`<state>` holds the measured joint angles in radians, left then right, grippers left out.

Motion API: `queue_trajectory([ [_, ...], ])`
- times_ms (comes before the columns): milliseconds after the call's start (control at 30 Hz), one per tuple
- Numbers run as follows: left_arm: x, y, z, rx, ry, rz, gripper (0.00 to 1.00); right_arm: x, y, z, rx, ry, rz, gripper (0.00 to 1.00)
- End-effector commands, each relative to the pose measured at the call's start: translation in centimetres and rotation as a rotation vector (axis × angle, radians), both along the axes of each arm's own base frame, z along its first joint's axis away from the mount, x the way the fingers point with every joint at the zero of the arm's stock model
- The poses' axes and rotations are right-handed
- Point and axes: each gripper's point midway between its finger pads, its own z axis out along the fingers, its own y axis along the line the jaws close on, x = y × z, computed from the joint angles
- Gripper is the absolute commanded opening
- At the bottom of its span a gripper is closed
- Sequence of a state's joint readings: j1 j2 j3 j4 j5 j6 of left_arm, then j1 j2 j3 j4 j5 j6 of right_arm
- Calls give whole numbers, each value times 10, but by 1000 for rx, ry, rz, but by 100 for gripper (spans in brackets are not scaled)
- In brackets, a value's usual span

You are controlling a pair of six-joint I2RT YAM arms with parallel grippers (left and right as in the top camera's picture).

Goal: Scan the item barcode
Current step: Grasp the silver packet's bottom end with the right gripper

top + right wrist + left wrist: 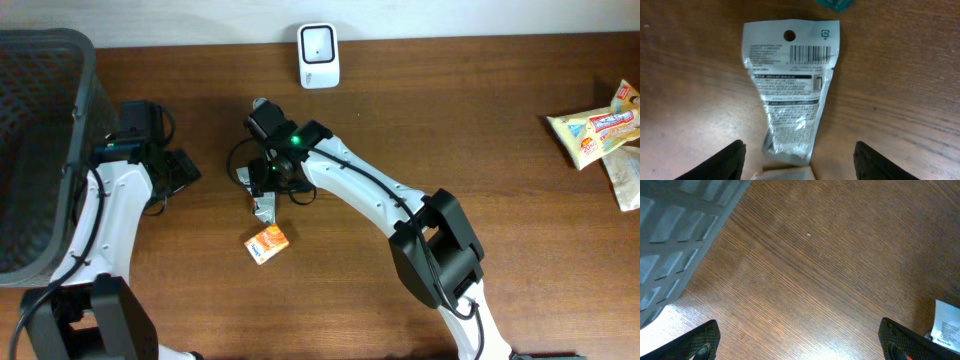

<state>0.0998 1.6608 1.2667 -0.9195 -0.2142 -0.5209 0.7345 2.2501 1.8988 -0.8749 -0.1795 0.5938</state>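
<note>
A silver pouch (790, 95) lies flat on the wooden table with its printed back up and its barcode (810, 52) near the top edge. My right gripper (800, 162) is open just above the pouch's narrow lower end, one finger on each side and neither touching it. From above, the pouch (262, 207) pokes out under the right gripper (262, 185). The white scanner (319, 55) stands at the table's back edge. My left gripper (802, 342) is wide open over bare wood, to the left (178, 168).
An orange packet (267, 243) lies just in front of the pouch, its edge (787, 175) between the right fingers. A dark mesh basket (40, 150) fills the left side. Snack bags (600, 125) lie at the far right. A white printed edge (947, 322) shows beside the left gripper.
</note>
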Motion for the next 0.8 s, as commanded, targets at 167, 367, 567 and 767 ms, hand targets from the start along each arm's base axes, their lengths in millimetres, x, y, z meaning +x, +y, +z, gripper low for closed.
queue_trajectory([
  [167, -3, 4, -5, 1, 13, 28, 99, -5, -7, -20, -63, -23, -23, 69],
  [367, -3, 5, -5, 3, 14, 28, 99, -12, 11, -19, -154, -168, 15, 68],
  [567, -10, 5, -6, 6, 43, 30, 99, -12, 17, -19, -181, -230, 13, 68],
  [767, -10, 5, -6, 2, 42, 30, 99, -17, 19, -44, -192, -181, 31, 68],
])
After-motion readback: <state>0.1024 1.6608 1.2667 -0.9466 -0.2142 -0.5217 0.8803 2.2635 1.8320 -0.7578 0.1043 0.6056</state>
